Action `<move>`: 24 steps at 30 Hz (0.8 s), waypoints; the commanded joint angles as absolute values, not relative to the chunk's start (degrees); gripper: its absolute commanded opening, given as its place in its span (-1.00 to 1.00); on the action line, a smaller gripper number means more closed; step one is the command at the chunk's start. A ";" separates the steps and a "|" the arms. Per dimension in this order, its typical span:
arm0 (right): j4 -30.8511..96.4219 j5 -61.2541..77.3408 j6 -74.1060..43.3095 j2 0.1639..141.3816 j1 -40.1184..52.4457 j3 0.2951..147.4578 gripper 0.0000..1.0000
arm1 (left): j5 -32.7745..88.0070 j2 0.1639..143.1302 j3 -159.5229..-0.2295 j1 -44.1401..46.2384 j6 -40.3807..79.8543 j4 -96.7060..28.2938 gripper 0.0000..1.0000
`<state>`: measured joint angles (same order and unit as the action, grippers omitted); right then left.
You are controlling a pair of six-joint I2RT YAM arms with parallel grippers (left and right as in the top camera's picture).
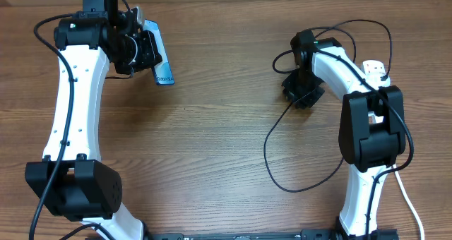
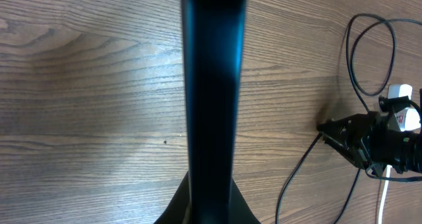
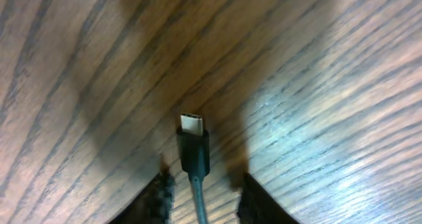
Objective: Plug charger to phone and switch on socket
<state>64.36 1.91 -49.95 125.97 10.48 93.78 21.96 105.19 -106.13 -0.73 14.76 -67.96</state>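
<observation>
My left gripper (image 1: 143,51) is shut on the phone (image 1: 162,65) and holds it on edge above the table at the far left. In the left wrist view the phone (image 2: 212,85) is a dark upright bar rising from the jaws (image 2: 211,207). The charger's black cable (image 1: 272,138) loops across the right half of the table. My right gripper (image 1: 302,93) is low over the table. Its fingers (image 3: 204,188) are open on either side of the cable, just behind the small plug tip (image 3: 193,126), without touching it. The white socket (image 1: 375,69) is mostly hidden behind the right arm.
The thick white cord (image 1: 412,201) runs down the right edge by the right arm's base. In the left wrist view the right gripper (image 2: 359,141), the socket (image 2: 402,105) and cable loops (image 2: 369,53) are at the right. The table is bare wood.
</observation>
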 commanded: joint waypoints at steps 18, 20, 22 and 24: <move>60.53 0.97 -42.59 128.29 10.26 93.73 -0.93 | 22.26 104.62 -106.98 -0.34 12.14 -68.77 -0.91; 58.89 2.26 -37.12 128.25 10.26 93.73 -0.93 | 22.31 104.62 -106.98 -0.34 11.88 -68.73 -0.92; 58.02 4.12 -32.77 127.70 10.26 93.84 -0.93 | 22.70 104.62 -106.98 -0.34 10.92 -68.69 -0.92; 56.40 8.58 -27.62 126.37 10.26 93.82 -0.92 | 24.51 104.62 -106.98 -0.34 8.69 -68.64 -0.92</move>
<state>58.37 3.53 -37.85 126.02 10.48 93.78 22.00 105.19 -106.13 -0.73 12.84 -69.01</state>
